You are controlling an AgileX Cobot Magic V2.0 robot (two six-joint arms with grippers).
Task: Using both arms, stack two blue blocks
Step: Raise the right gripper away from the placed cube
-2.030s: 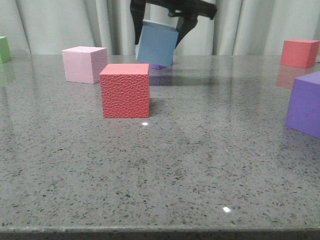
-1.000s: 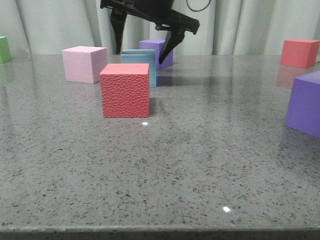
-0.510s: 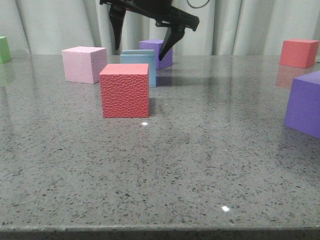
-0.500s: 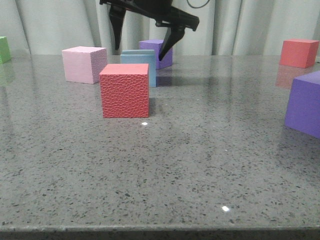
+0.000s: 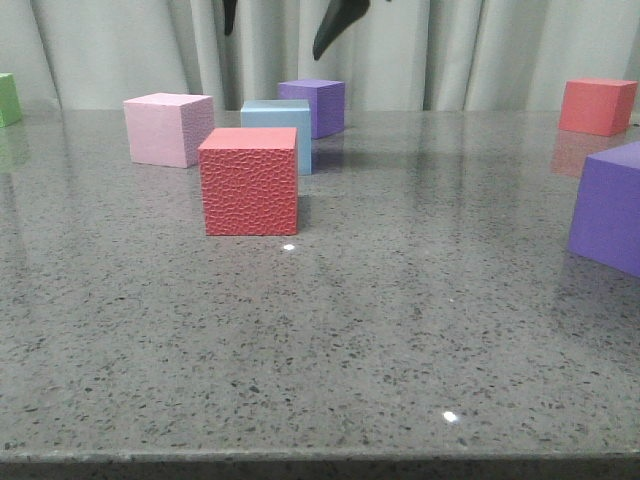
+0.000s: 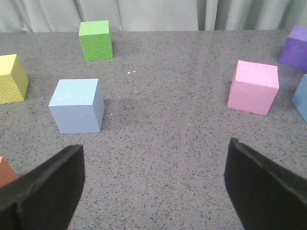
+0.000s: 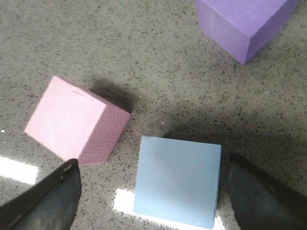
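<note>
One pale blue block (image 5: 303, 140) rests on the table right behind the red textured cube (image 5: 249, 180). It also lies below my right gripper (image 7: 153, 201), whose dark fingers (image 7: 43, 201) stand wide apart on either side of the blue block (image 7: 177, 179) without touching it. In the front view only the right gripper's (image 5: 282, 15) fingertips (image 5: 335, 25) show, high above that block. A second blue block (image 6: 76, 105) sits alone on the table ahead of my left gripper (image 6: 153, 187), which is open and empty. The two blocks stand apart.
A pink cube (image 5: 168, 128) stands left of the red one, with a purple cube (image 5: 315, 105) behind the blue block. At the right are a large purple cube (image 5: 610, 205) and a red cube (image 5: 598, 105). A green cube (image 6: 96, 40) and a yellow cube (image 6: 10, 79) lie near the second blue block.
The right gripper carried the blue block down behind the red cube, let go of it and rose until only its fingertips show at the top edge.
</note>
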